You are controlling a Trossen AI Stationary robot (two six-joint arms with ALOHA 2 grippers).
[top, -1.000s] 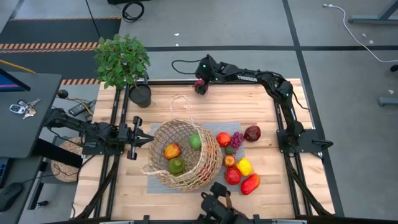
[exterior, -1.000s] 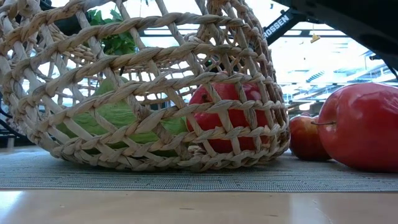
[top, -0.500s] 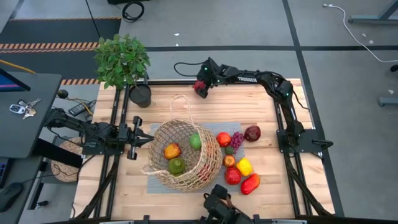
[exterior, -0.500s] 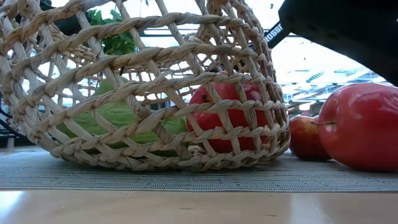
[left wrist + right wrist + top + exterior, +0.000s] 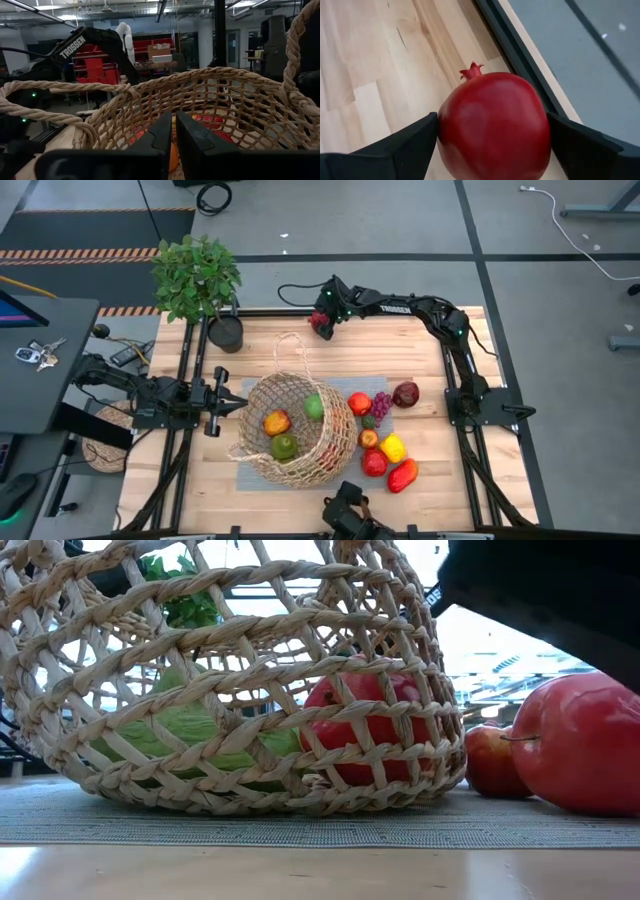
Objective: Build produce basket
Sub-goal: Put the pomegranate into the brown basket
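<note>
Currently: smooth glossy red pomegranate (image 5: 494, 126) with a small crown sits between the right gripper's (image 5: 322, 321) dark fingers (image 5: 400, 150), at the far edge of the pale wood-plank surface (image 5: 420, 345). Fingers flank it on both sides, look to be touching; can't tell if clamped. White "TROSSEN" lettering on the arm. Large round tan open-weave wicker basket (image 5: 295, 430) sits mid-surface on a grey mat (image 5: 245, 472). Left gripper (image 5: 222, 404) just beside its rim, fingers (image 5: 162, 135) together, empty.
</note>
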